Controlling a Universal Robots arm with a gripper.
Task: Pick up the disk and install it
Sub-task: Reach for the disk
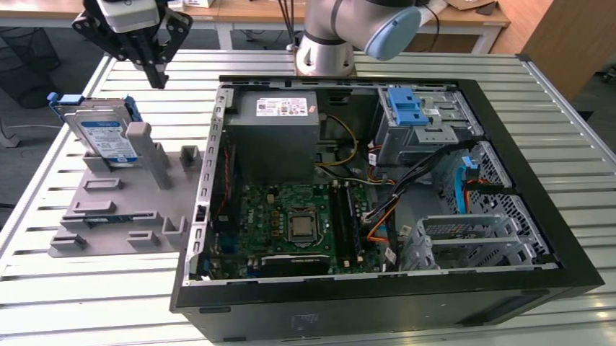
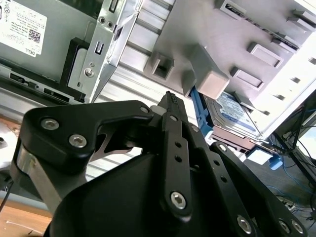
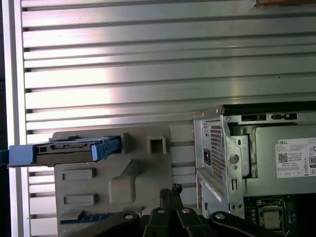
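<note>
The disk (image 1: 101, 133), a flat silver slab with a white-and-blue label in a blue plastic frame, stands on edge in a blocky grey stand (image 1: 125, 209) on the ribbed metal counter (image 1: 58, 288), its lower part hidden behind a post. The black gripper (image 1: 157, 78) hangs above it with open air between, fingers pressed together on nothing. An open computer case (image 1: 385, 180) lies just beside the stand.
</note>
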